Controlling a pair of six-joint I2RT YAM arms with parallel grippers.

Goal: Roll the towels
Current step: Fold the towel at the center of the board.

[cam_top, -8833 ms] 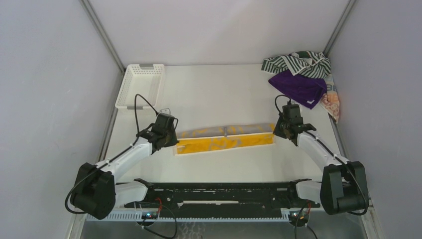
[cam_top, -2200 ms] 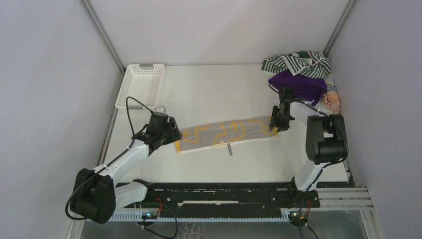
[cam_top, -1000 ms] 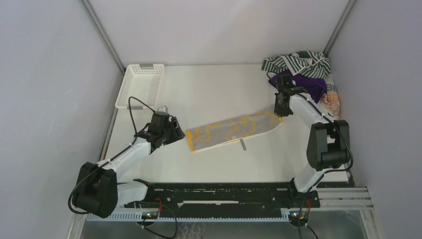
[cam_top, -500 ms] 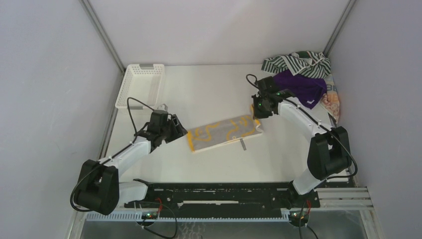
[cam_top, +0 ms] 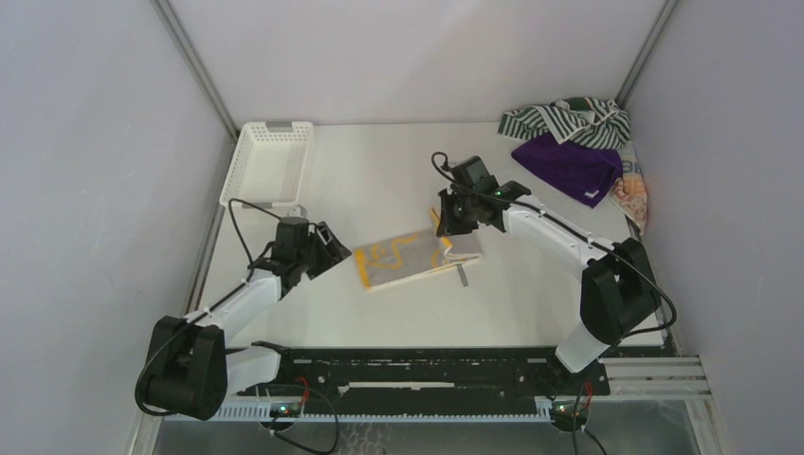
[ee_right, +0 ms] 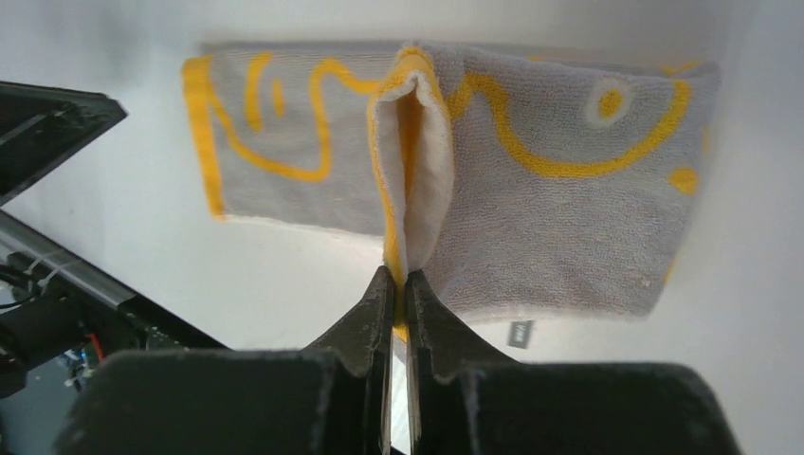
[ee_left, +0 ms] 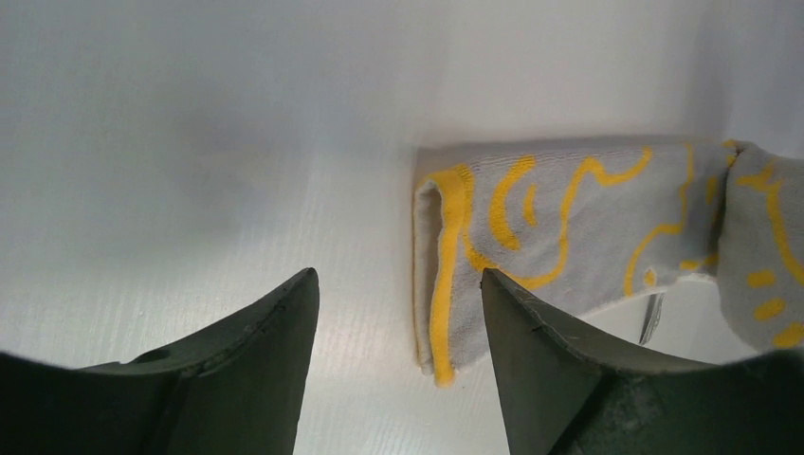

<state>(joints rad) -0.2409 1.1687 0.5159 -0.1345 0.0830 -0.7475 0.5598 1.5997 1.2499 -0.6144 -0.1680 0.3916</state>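
The yellow-and-grey towel (cam_top: 403, 258) lies at mid-table with its right end lifted and doubled back to the left. My right gripper (cam_top: 453, 220) is shut on that lifted end; in the right wrist view the jaws (ee_right: 398, 281) pinch the yellow hem of the towel (ee_right: 569, 190). My left gripper (cam_top: 329, 252) stands open at the towel's left end. In the left wrist view the towel's end (ee_left: 446, 284) lies flat between the spread fingers of the gripper (ee_left: 398, 277), untouched. The purple towel (cam_top: 569, 167), green-striped towel (cam_top: 567, 118) and orange patterned towel (cam_top: 633, 195) are heaped at the back right.
A white lattice basket (cam_top: 268, 163) stands at the back left. Grey walls close in the table on three sides. The towel's small grey tag (cam_top: 462, 276) sticks out at its near edge. The black rail of the arm bases (cam_top: 417, 365) runs along the near edge.
My right gripper has carried the towel's right end from the back right toward the left, folding it over itself. My left gripper has drawn back a little and opened from shut to well open.
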